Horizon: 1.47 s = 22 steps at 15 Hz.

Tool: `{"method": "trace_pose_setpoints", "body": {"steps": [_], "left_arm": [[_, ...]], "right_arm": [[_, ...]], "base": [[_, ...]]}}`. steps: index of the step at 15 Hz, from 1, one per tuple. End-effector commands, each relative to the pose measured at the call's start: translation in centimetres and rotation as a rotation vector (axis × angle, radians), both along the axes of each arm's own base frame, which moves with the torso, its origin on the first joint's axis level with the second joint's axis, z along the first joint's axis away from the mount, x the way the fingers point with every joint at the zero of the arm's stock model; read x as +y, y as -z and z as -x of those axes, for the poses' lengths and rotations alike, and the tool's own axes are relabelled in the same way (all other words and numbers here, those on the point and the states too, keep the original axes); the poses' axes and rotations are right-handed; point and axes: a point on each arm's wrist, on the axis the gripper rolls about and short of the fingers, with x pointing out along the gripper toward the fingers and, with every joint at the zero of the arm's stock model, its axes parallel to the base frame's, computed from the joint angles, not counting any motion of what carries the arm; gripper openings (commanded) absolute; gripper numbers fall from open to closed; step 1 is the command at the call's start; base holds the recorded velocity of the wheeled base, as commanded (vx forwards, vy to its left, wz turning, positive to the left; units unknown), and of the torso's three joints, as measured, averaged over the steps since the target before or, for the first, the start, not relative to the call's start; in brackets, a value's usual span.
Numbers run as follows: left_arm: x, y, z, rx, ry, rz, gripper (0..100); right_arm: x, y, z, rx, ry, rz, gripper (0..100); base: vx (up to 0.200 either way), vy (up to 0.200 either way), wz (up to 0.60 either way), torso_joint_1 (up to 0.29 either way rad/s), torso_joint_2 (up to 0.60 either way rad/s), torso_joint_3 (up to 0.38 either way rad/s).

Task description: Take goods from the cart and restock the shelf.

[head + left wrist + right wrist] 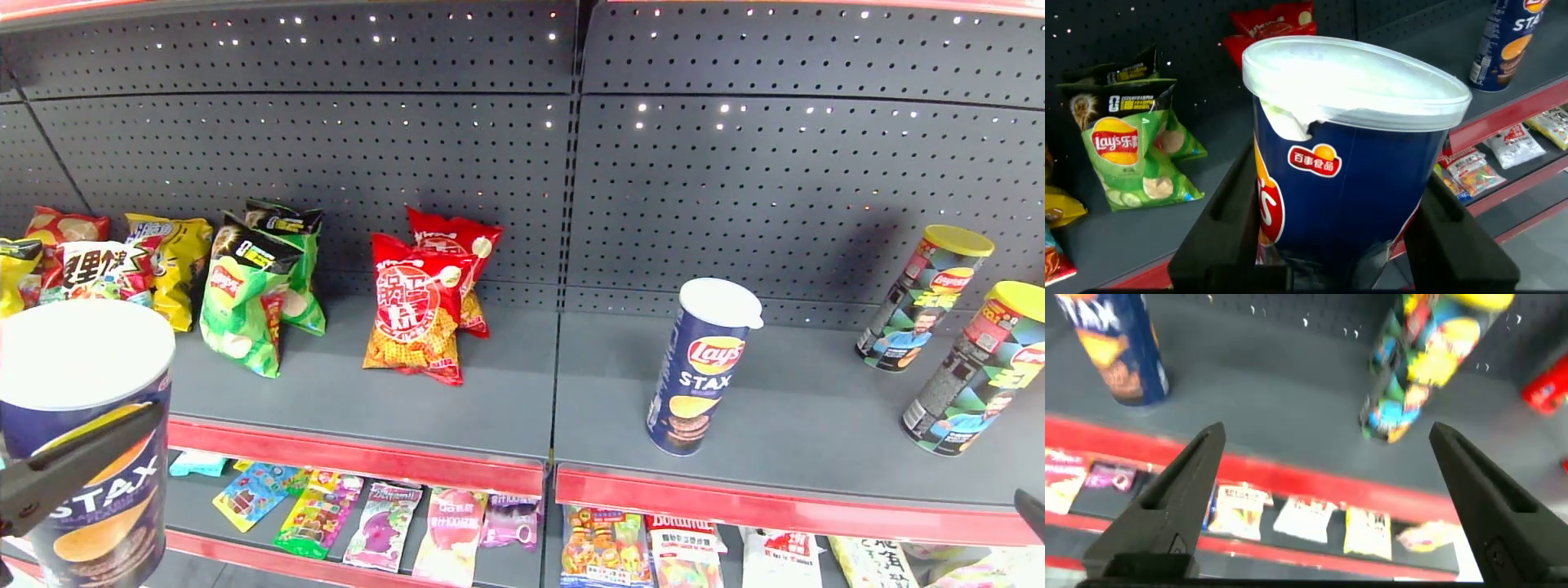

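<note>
My left gripper (86, 445) is shut on a dark blue chips can (90, 457) with a white lid, held upright in front of the shelf's left end. In the left wrist view the same can (1347, 155) sits between the black fingers (1229, 208). A second blue can (700, 367) stands on the grey shelf board (506, 408), right of the middle. My right gripper (1327, 437) hangs open and empty in front of the shelf's red front edge (1290, 469), between that blue can (1123, 347) and a yellow-lidded can (1425, 363).
Two yellow-lidded cans (927, 298) (976, 371) stand at the shelf's right end. Green (245, 298), red (420, 314) and yellow (175, 265) chip bags fill the left half. The lower shelf (457, 527) holds several candy packets. Bare board lies between the bags and the blue can.
</note>
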Motion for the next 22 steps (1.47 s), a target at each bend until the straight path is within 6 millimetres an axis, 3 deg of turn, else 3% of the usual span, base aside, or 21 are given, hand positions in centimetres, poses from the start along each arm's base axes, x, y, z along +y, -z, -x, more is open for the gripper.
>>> {"method": "trace_pose_setpoints", "body": {"steps": [1,3,7,18,22], "left_arm": [[0.0,0.0,-0.1,0.003,-0.016,0.000,0],[0.1,-0.4,0.0,-0.016,-0.064,0.002,0],[0.2,-0.7,0.3,-0.036,-0.067,0.006,0],[0.1,-0.8,0.0,-0.029,-0.066,0.004,0],[0.1,-0.7,0.0,-0.027,-0.066,0.002,0]], "right_arm": [[-0.1,3.1,2.6,-0.059,0.031,0.015,100],[-0.1,5.0,3.7,-0.080,0.032,0.061,100],[-0.1,6.7,5.5,-0.093,0.029,0.097,100],[-0.2,6.7,5.6,-0.095,0.047,0.093,100],[-0.2,6.7,5.6,-0.093,0.049,0.092,100]], "base": [[0.000,0.000,0.00,0.000,0.00,0.000],[0.000,0.000,0.00,0.000,0.00,0.000],[0.000,0.000,0.00,0.000,0.00,0.000],[0.000,0.000,0.00,0.000,0.00,0.000],[0.000,0.000,-0.60,0.004,0.00,0.004]]}}
